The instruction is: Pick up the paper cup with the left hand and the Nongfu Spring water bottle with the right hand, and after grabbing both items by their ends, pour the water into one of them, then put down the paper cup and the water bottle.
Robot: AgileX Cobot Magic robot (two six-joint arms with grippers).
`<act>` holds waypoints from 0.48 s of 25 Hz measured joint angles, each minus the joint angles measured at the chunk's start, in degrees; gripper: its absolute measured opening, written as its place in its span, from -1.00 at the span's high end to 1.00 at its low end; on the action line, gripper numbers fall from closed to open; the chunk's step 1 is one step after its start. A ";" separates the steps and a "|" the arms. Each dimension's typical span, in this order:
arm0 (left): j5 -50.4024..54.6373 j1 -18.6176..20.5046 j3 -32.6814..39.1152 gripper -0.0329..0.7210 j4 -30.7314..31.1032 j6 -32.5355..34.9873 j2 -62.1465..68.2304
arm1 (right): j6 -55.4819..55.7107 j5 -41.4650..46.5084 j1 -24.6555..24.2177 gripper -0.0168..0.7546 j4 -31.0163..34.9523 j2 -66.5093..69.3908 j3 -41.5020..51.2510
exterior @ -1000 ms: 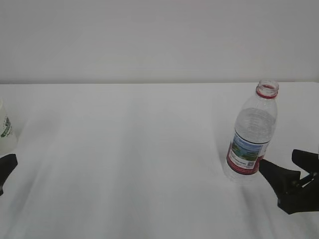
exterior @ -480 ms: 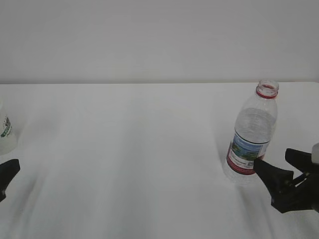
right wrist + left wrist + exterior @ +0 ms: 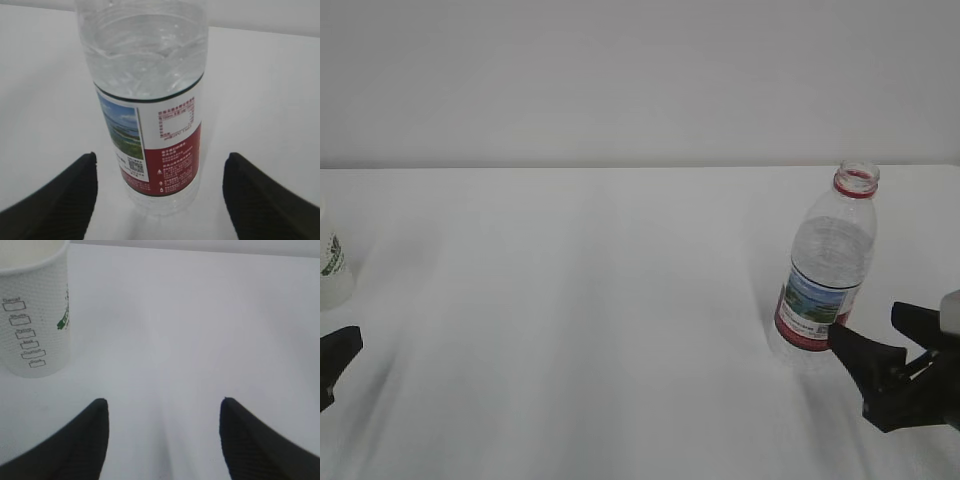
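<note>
The paper cup [image 3: 330, 272] stands upright at the table's far left edge, cut off by the frame. In the left wrist view the paper cup [image 3: 36, 315] sits up and to the left of my left gripper [image 3: 163, 402], which is open, empty and apart from it. The Nongfu Spring water bottle [image 3: 825, 270] stands upright on the right, uncapped, with clear water [image 3: 145, 55] inside. My right gripper [image 3: 160, 156] is open with the bottle ahead of its fingertips, not yet between its fingers.
The white table [image 3: 600, 320] stretches bare between cup and bottle, with a plain white wall behind. In the exterior view only one black fingertip [image 3: 342, 345] of the left arm shows at the left edge; the right gripper [image 3: 868, 328] is low at the right edge.
My right gripper has slid left toward the bottle, its near fingertip now by the bottle's base. The left fingertip has sunk slightly lower in the exterior view. Cup and bottle have not moved.
</note>
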 joint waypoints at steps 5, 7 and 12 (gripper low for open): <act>0.00 0.00 0.00 -0.43 0.00 0.00 0.00 | 0.00 -0.13 0.00 -0.57 0.00 0.00 0.00; 0.00 0.00 0.00 -0.43 0.00 0.00 0.00 | 0.00 -0.13 0.00 -0.57 0.00 0.00 0.00; 0.00 0.00 0.00 -0.43 0.42 0.00 0.00 | -2.80 -0.13 0.00 -0.57 0.00 0.00 0.00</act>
